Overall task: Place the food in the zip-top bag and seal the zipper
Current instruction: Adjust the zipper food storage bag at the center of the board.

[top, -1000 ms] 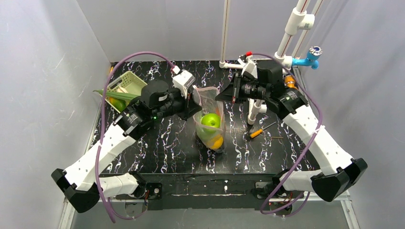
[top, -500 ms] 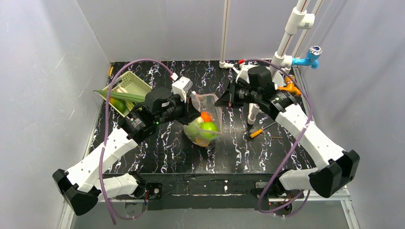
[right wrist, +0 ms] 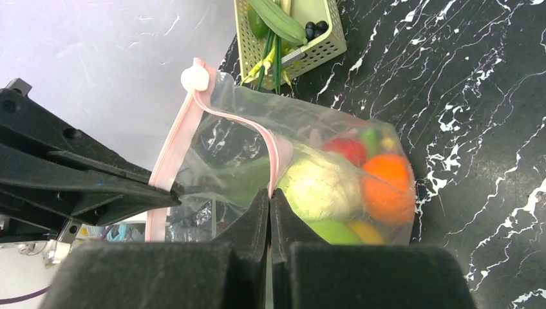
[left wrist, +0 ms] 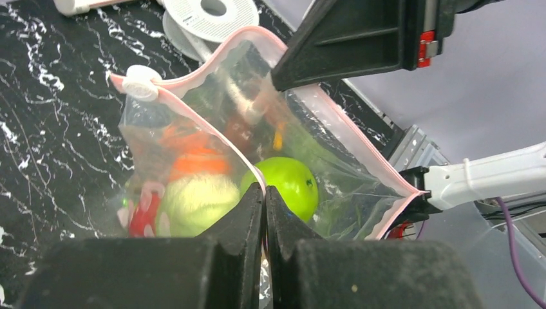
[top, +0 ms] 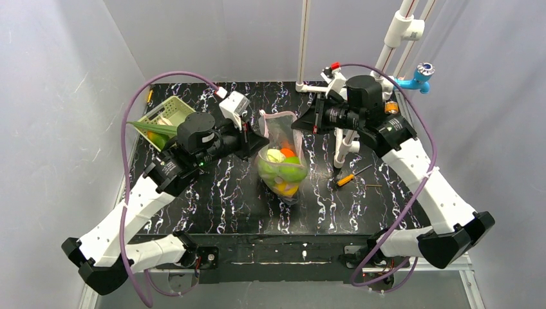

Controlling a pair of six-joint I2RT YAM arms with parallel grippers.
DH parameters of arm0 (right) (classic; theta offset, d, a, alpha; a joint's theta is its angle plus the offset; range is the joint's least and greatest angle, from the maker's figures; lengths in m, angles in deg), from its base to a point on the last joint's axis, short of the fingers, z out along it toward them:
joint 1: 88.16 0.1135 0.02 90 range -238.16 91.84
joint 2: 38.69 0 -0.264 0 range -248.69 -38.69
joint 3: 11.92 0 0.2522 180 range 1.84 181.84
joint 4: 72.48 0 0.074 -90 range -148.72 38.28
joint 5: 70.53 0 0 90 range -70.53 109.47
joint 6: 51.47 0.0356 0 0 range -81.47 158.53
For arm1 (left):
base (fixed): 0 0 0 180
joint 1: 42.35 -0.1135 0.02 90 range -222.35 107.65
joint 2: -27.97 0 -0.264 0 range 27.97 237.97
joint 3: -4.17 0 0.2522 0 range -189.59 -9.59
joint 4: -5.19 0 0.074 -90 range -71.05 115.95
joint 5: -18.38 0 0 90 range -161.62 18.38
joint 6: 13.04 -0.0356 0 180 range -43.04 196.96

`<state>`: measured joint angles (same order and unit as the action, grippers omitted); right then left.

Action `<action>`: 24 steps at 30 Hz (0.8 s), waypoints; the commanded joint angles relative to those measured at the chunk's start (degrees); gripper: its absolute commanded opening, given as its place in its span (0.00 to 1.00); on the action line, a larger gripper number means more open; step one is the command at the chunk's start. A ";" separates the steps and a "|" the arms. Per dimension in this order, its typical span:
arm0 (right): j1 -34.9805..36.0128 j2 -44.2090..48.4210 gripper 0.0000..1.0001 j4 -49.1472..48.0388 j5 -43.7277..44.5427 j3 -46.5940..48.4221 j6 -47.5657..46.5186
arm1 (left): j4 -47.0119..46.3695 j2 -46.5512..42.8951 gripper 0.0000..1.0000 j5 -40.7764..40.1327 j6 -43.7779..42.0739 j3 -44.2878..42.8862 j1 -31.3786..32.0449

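Note:
The clear zip-top bag (top: 281, 161) hangs between both grippers above the table, mouth up and open. My left gripper (top: 257, 141) is shut on the near lip of the pink zipper (left wrist: 193, 121), fingertips meeting at the left gripper (left wrist: 264, 190). My right gripper (top: 298, 127) pinches the opposite lip, seen as the right gripper (right wrist: 269, 193) shut on the zipper (right wrist: 172, 141). The food lies in the bag's bottom: a green apple (left wrist: 291, 184), a pale round piece (right wrist: 319, 183), an orange one (right wrist: 385, 187), a red one (right wrist: 348, 149). A white slider (left wrist: 140, 82) sits at one end of the zipper.
A pale green basket (top: 165, 116) at the back left holds a long green vegetable (right wrist: 277, 19). An orange-handled screwdriver (top: 351, 177) lies right of the bag. A white pipe stand (top: 345, 145) rises beside the right arm, with a blue fitting (top: 418, 77) behind.
Both arms swung the bag down, then back up. The food has shifted inside it: orange and pale pieces now lie over the green apple. Both grips have held.

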<state>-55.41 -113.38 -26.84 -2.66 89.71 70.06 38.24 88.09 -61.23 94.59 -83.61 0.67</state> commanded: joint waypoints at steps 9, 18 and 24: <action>-0.06 2.08 0.01 -4.54 0.39 -8.82 2.53 | 5.49 -2.27 0.38 -11.28 -0.01 2.70 0.21; -0.07 0.86 0.01 -3.67 0.01 -6.95 1.25 | 4.68 -5.70 0.76 -28.83 -13.88 -0.42 0.15; -0.06 0.78 0.01 -4.43 -0.65 -8.58 1.43 | -0.30 -5.78 0.98 -41.40 -18.44 4.45 -2.51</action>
<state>-55.34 -112.47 -28.77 -2.62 80.82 71.48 40.87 82.19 -91.10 80.01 -81.38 0.56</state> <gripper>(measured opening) 0.029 0.909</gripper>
